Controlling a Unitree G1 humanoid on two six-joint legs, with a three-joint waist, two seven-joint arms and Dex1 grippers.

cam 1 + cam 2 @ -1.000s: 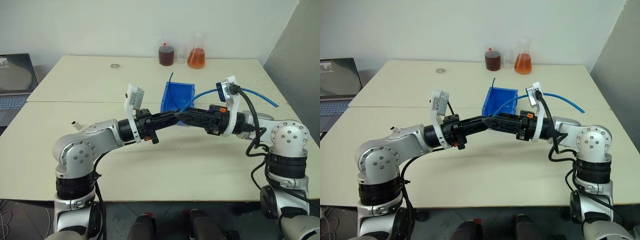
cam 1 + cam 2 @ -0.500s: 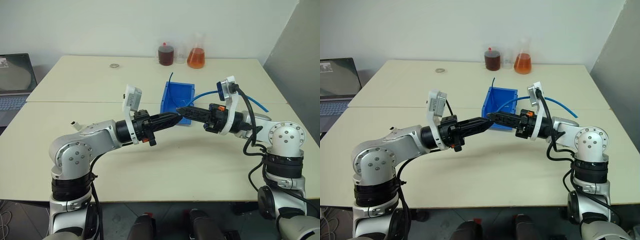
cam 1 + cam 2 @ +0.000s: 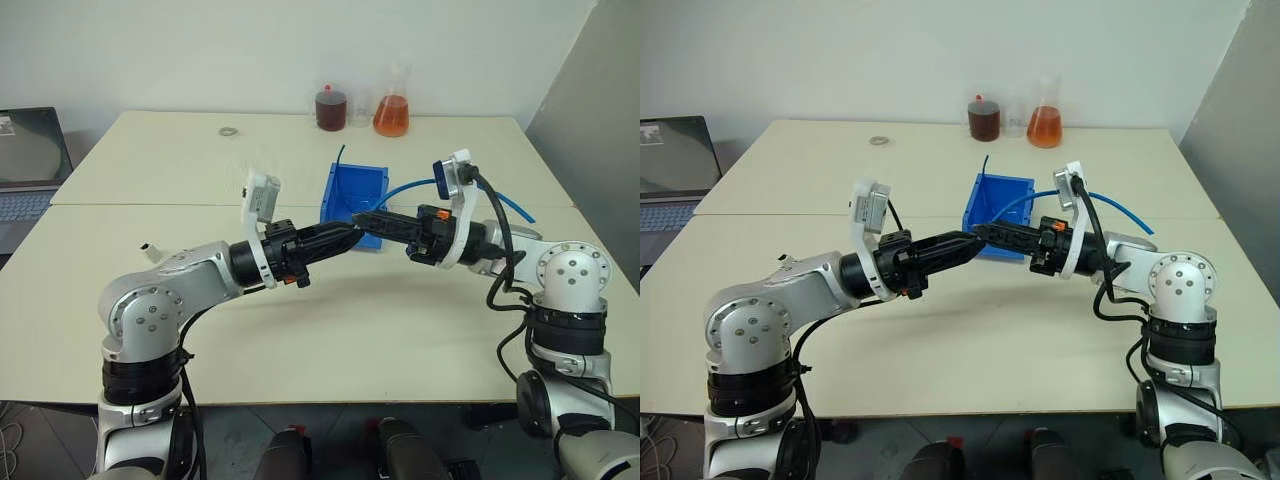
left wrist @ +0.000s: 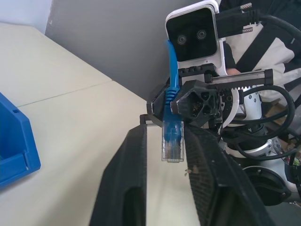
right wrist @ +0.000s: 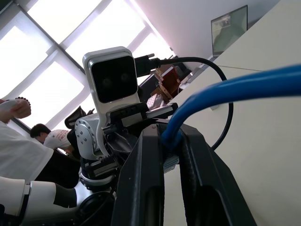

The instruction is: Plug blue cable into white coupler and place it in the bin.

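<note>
- Where the two arms meet just in front of the bin, the right gripper is clenched on the blue cable, its two black fingers pinching the cord close behind the plug.
- The clear plug at the cable's tip hangs past those fingers and sits in the gap between the fingers of the left gripper; the left jaws stand apart on either side of it, released, neither visibly pressing the plug.
- From the right gripper the cable arcs back over the table, passing beside the bin on its right side and running on toward the table's far right edge.
- The bin rests upright on the table, just behind the meeting fingertips, its open top facing up.
- The white coupler cannot be made out anywhere near the bin or in either gripper.
- Well behind the bin, at the table's back edge, stand a dark jar and a flask of orange liquid.
- Far to the bin's left, off the table, a laptop sits open.
</note>
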